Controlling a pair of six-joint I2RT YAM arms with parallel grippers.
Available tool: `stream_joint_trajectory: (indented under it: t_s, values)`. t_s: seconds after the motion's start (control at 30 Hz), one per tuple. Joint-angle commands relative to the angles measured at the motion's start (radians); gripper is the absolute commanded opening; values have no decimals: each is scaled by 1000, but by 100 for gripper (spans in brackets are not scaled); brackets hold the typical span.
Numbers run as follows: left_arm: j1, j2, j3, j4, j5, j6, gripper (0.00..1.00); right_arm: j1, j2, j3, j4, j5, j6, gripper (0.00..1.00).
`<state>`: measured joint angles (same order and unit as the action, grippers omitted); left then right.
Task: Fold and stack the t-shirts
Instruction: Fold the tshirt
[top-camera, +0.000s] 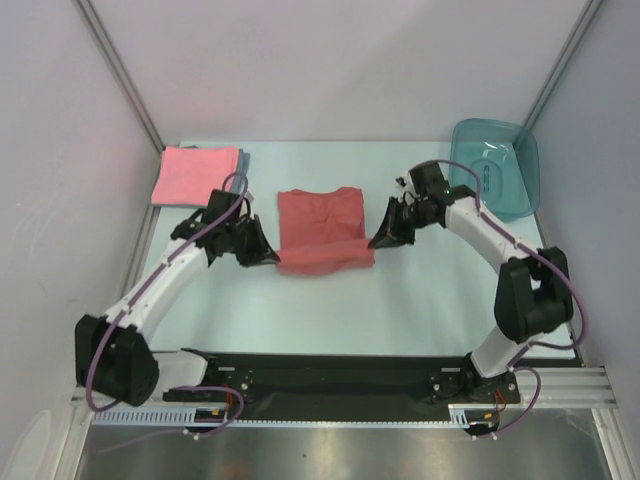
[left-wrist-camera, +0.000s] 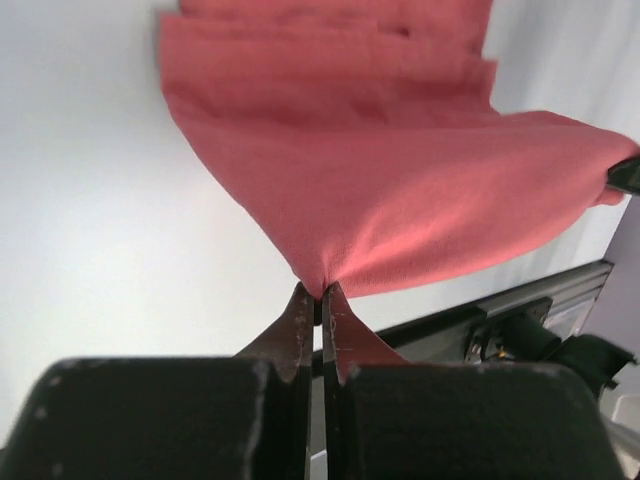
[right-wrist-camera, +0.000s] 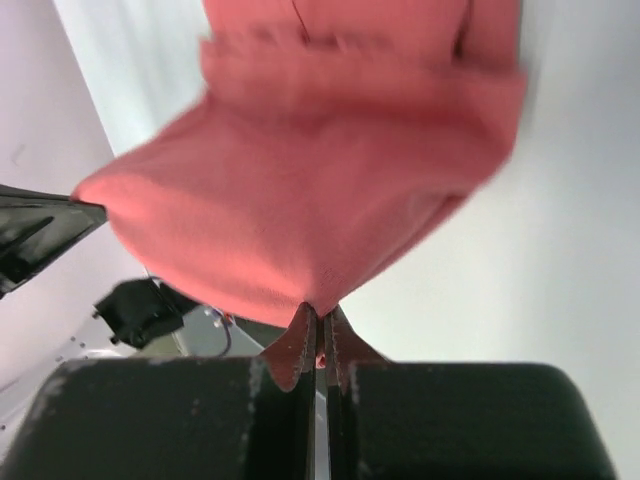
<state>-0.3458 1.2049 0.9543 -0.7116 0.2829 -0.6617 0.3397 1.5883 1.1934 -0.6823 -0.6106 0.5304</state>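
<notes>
Far left at the back, the pink shirt (top-camera: 195, 175) sits folded on the table (top-camera: 420, 300). A sliver of grey-blue shirt (top-camera: 243, 160) shows along its right edge. Next over, the left gripper (top-camera: 268, 255) is pinched tight on the near left corner of the red shirt (top-camera: 320, 225). That shirt lies mid-table with its near edge lifted. The right gripper (top-camera: 380, 238) is clamped on the near right corner the same way. The tub (top-camera: 497, 165) is at the far right, well apart from the shirts.

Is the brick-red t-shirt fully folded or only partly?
Partly folded: the brick-red t-shirt has its near corners pinched and lifted by the left gripper and right gripper.
</notes>
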Motion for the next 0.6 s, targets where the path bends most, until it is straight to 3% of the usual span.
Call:
stream_joint_trajectory:
  t_s: [0.0,0.27,0.57]
  values:
    - [74,123,121,-26,10,86,0,-25,113,182,-54,0,-52,0]
    - [139,462,458,-38,41,188,0,-60,392,468,-65,-37,-72,0]
    - [162,683,694,-46,68,200,0,-85,573,725,-69,-64,-43,0]
